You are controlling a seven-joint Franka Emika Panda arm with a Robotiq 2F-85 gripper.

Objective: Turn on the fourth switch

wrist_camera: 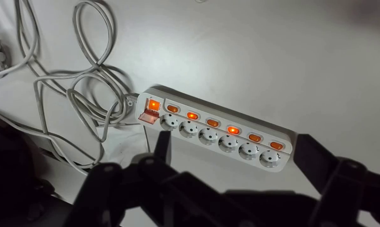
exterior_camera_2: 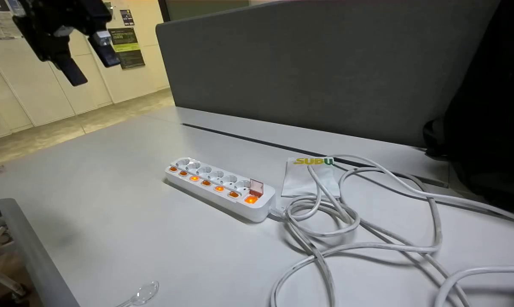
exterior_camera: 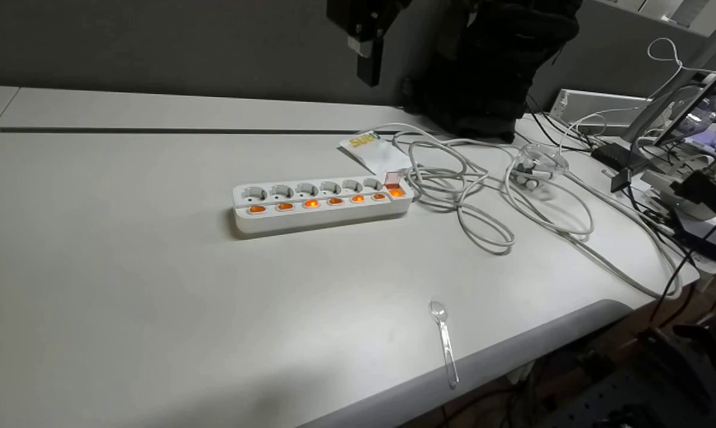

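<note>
Gripper (wrist_camera: pixel 234 141) cut off below, jaws apart; 2 oval switches (wrist_camera: pixel 233 130) lit.

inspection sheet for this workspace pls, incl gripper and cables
Surface: flat white tabletop; spills: nothing seen.
Job's things: long white plastic power strip; of its small oval orange switches, the second and fourth after the lit square orange main switch glow.
Clutter: clear plastic spoon, white paper with coloured lettering.
Grippers: black two-finger gripper, open; grasped: nothing seen.
Cables: light grey cord, looped beside the strip.
Surroundings: dark grey upright panel, black fabric backpack.
</note>
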